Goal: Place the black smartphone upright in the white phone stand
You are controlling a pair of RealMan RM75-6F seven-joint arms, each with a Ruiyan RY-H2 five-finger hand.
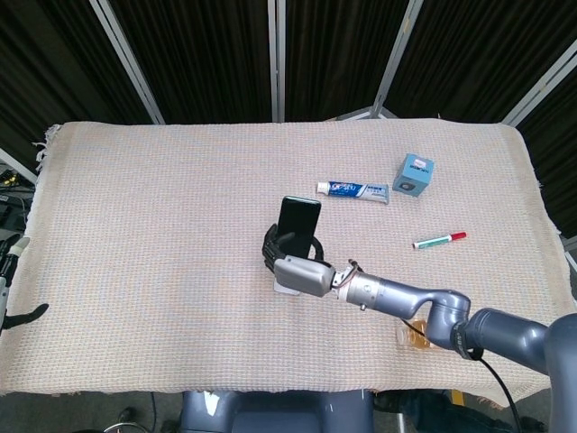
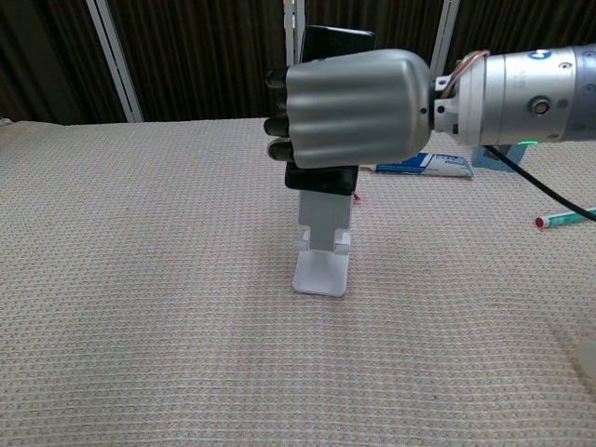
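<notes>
Black smartphone [image 2: 325,179] stands upright in your right hand [image 2: 352,110], gripped just above the white phone stand [image 2: 321,256], at its 12 o'clock.

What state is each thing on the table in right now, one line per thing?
Phone: upright, gripped by the right hand, held just above the stand's ledge, not yet seated.
Stand: standing on the cloth, ledge empty.
Left hand: at the table's edge, mostly out of view.
Toothpaste: lying flat, capped.
Blue box: standing, closed.
Marker: lying flat, capped.
Bottle: lying on its side, mostly hidden by the right arm.
</notes>
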